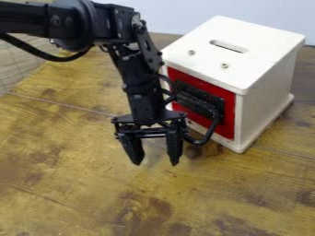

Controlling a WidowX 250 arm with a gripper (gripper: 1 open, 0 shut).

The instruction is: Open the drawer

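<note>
Black jointed robot arm, entering at the upper left and bent downward in front of a white box. The arm's black two-fingered claw [155, 159] points down over the brown wood-grain tabletop [74, 189], its fingers spread with a gap between them and nothing pinched there. Just beside it stands the white cube-like box [271, 88], whose flat top bears a dark slot [229, 46] and two small round metal fittings [208, 59]. The red-fronted drawer [230, 132] is set in the box's side facing the arm; it carries a black plate [197, 98] and a large black loop handle [216, 123] that projects outward. The handle's lower part lies near the claw; whether the two touch cannot be told. The arm partly hides the drawer's left edge.
</note>
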